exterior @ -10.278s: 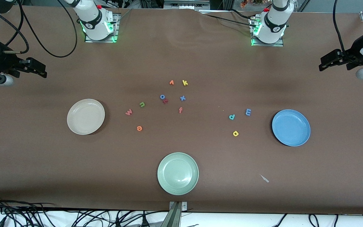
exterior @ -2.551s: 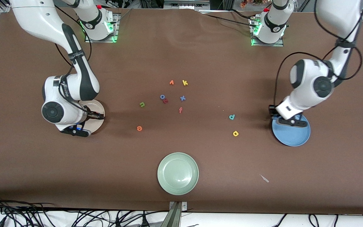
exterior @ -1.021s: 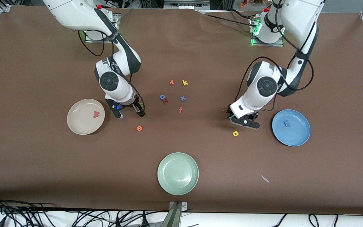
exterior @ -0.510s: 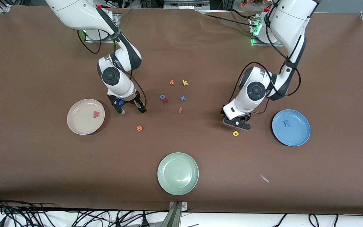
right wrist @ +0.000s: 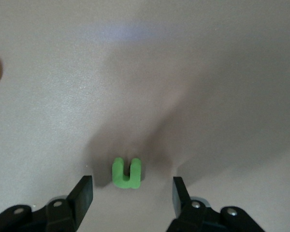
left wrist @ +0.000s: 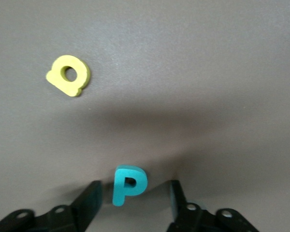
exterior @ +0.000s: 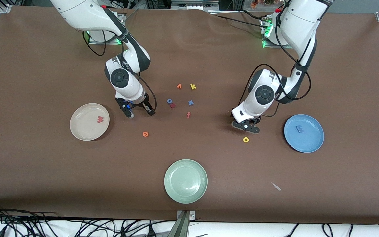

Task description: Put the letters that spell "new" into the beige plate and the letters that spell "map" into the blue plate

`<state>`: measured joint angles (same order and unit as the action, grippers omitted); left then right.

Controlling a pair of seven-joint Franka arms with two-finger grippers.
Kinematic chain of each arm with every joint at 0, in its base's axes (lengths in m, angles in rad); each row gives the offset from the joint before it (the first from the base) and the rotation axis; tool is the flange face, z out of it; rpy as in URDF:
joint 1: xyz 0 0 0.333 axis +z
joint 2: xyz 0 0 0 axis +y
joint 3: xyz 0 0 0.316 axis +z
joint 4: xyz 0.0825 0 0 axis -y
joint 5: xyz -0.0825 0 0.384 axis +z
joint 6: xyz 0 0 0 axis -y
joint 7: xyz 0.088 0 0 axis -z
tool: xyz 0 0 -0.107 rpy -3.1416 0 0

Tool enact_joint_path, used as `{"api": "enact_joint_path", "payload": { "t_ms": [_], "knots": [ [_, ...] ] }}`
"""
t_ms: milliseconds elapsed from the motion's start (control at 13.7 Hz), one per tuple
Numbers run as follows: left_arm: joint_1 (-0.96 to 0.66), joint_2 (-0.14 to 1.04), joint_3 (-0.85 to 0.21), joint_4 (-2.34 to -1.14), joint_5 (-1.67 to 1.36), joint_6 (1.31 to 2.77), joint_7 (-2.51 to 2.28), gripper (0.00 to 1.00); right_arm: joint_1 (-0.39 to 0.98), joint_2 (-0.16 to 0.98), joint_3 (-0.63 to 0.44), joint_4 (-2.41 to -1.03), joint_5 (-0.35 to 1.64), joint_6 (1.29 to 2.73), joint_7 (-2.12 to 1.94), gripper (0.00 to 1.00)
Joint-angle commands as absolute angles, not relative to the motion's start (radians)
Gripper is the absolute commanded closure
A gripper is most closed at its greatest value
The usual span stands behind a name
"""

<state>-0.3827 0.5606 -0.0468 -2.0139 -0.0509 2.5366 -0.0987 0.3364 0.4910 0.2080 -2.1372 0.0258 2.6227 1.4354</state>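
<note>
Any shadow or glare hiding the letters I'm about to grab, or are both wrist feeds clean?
Left wrist view: the teal p is sharp; a soft shadow lies over the table around it, hiding nothing. Right wrist view: the green n lies in a darker shadow but stays distinct; there's a pale sheen on the table above it. Front view: even light.

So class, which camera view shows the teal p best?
The left wrist view: the teal p lies flat and plain between the left gripper fingers. The front view hides it under that gripper; the right wrist view misses it.
</note>
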Motion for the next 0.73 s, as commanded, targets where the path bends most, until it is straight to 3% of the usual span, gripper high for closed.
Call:
{"api": "enact_joint_path", "payload": {
  "t_ms": [0, 146, 510, 656],
  "knots": [
    [-0.391, 0.557, -0.04, -2.036, -0.071, 2.539, -0.08, 0.64, 0.336, 0.491, 0.209, -2.151, 0.018, 2.645, 1.434, 0.32],
    [-0.39, 0.555, -0.04, -2.036, -0.071, 2.537, -0.078, 0.78, 0.336, 0.497, 0.209, -2.149, 0.015, 2.645, 1.433, 0.37],
    [-0.339, 0.494, -0.037, -2.029, -0.068, 2.49, -0.08, 0.88, 0.331, 0.499, 0.206, -2.149, 0.014, 2.646, 1.42, 0.53],
    [-0.33, 0.483, -0.038, -2.031, -0.067, 2.487, -0.08, 0.99, 0.331, 0.499, 0.206, -2.148, 0.012, 2.646, 1.419, 0.58]
  ]
}}
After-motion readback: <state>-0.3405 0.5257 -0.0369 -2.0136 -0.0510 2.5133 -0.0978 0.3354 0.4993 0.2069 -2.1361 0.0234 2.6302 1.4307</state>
